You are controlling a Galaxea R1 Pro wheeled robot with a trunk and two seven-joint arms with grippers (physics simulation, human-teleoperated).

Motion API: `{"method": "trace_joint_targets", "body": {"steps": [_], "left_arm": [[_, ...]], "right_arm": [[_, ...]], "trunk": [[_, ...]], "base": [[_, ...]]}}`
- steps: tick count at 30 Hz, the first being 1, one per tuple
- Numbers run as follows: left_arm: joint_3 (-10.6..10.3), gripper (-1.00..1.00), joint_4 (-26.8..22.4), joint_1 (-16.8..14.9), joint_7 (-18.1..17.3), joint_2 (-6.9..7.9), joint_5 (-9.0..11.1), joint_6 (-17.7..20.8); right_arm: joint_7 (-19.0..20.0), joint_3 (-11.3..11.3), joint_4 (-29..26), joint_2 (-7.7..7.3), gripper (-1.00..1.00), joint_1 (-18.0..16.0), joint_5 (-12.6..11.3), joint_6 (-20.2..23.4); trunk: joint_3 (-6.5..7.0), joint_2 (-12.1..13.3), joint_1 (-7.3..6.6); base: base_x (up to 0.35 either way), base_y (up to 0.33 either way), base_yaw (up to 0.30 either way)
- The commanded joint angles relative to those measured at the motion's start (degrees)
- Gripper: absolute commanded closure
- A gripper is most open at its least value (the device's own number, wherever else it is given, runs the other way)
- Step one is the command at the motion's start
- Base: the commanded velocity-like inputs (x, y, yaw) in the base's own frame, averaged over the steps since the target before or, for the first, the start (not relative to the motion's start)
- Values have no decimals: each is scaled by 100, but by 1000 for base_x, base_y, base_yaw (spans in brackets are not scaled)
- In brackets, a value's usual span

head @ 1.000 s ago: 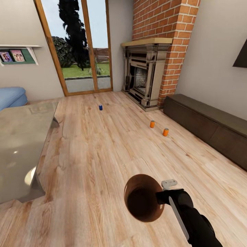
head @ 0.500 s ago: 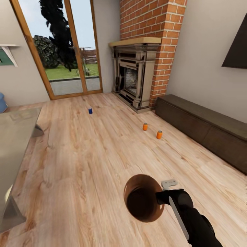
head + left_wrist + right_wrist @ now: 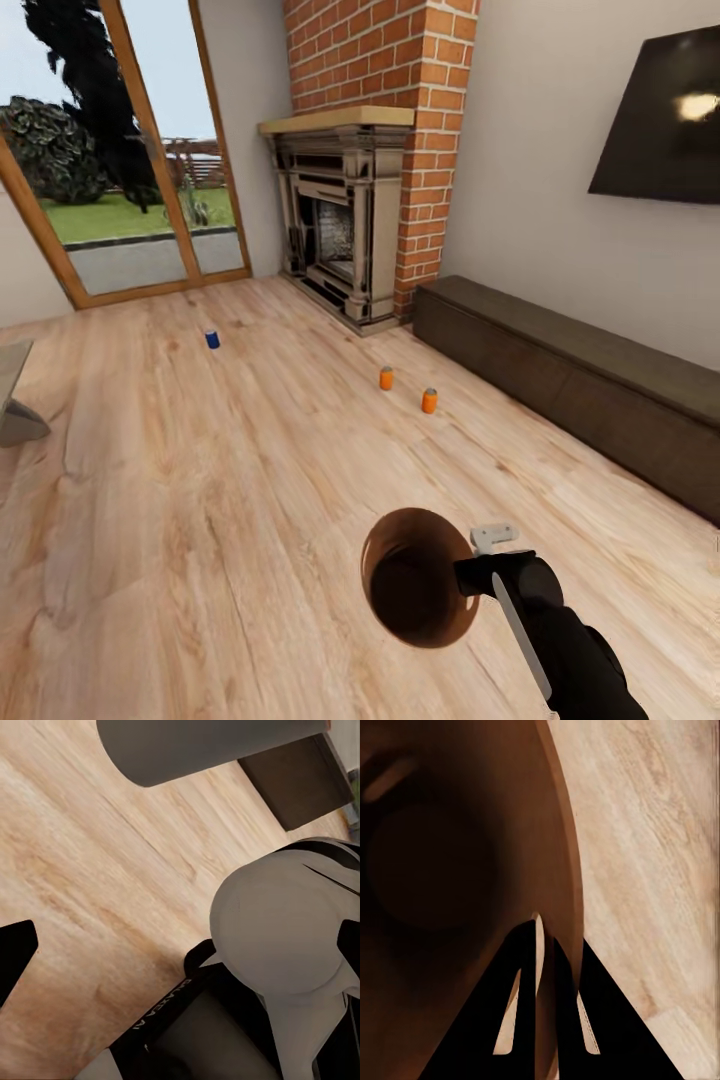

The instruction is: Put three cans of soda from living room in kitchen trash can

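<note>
The three cans of soda stand on the light wood floor of the living room: a blue one (image 3: 212, 339) toward the glass door, and two orange ones (image 3: 386, 378) (image 3: 429, 401) in front of the fireplace. The brown trash can (image 3: 415, 577) hangs low in front of me, its dark mouth facing up, well short of the cans. My right gripper (image 3: 463, 578) is shut on its rim; in the right wrist view the two black fingers (image 3: 521, 967) pinch the copper wall (image 3: 562, 870). My left gripper (image 3: 180, 952) points at the floor beside my body, jaws wide apart and holding nothing.
A brick chimney with a fireplace (image 3: 335, 230) rises at the back. A long dark low cabinet (image 3: 570, 375) runs along the right wall under a black television (image 3: 665, 115). A glass door (image 3: 110, 170) is at the back left, and a table corner (image 3: 15, 400) at the left edge.
The head view has swung to the right: sofa, shelf and most of the table slid out at the left, and the television came in. The trash can stays in my right gripper.
</note>
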Motion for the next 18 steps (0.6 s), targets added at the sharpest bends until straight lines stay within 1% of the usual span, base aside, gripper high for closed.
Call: {"method": "trace_joint_targets", "body": {"steps": [1, 6, 10, 15, 18], "left_arm": [[2, -100, 0, 0, 0, 0, 0, 0], [2, -100, 0, 0, 0, 0, 0, 0], [2, -100, 0, 0, 0, 0, 0, 0], [2, -100, 0, 0, 0, 0, 0, 0], [4, -100, 0, 0, 0, 1, 0, 0]], "right_arm": [[34, 1, -1, 1, 100, -1, -107, -3], [34, 1, -1, 1, 100, 0, -107, -3], [34, 1, -1, 1, 100, 1, -107, -3], [34, 1, -1, 1, 100, 1, -107, -3], [34, 1, -1, 1, 100, 1, -107, -3]], "trunk": [[0, 0, 0], [0, 0, 0], [0, 0, 0], [0, 0, 0], [0, 0, 0]], "base": [[347, 0, -265], [347, 1, -265], [347, 58, -265], [335, 155, -252], [321, 195, -110]]}}
